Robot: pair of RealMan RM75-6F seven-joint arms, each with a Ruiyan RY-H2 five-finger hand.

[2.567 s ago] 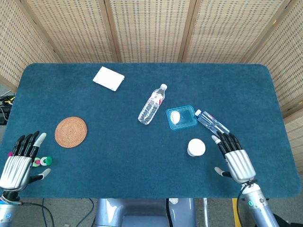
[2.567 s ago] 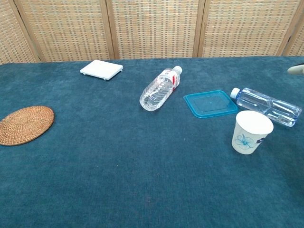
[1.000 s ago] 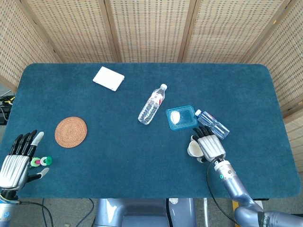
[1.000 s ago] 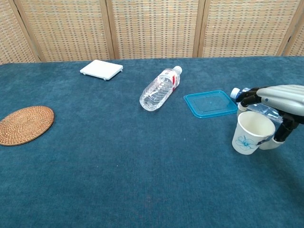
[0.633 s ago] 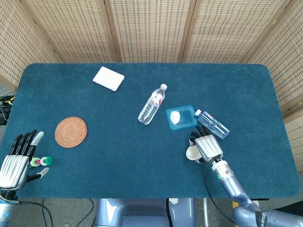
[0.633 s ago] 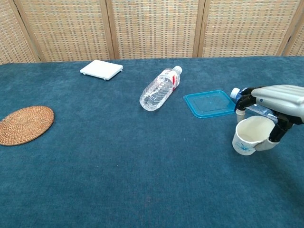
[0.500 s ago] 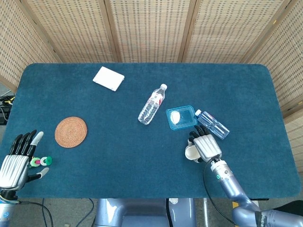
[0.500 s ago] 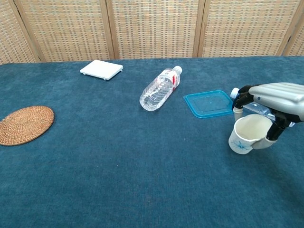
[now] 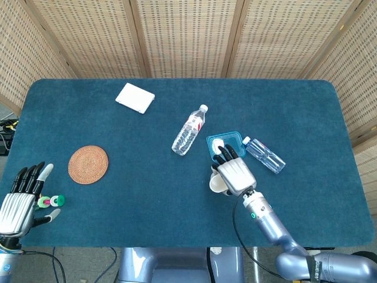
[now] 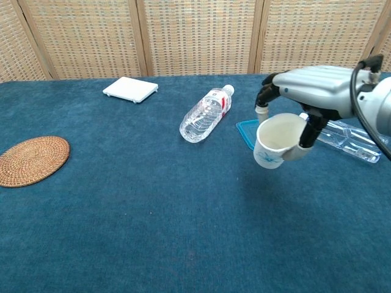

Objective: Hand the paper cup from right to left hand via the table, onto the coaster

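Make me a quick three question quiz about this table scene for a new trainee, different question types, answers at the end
1. True or false: the paper cup stands on the coaster.
2. Which hand holds the cup? A) left hand B) right hand C) neither
3. Fill in: the bottle with the red label lies on its ____.

Key: 1. False; the cup is held above the cloth, and the coaster is bare, far to the left. 2. B; the left hand hovers with fingers apart at the table's near left corner. 3. side.
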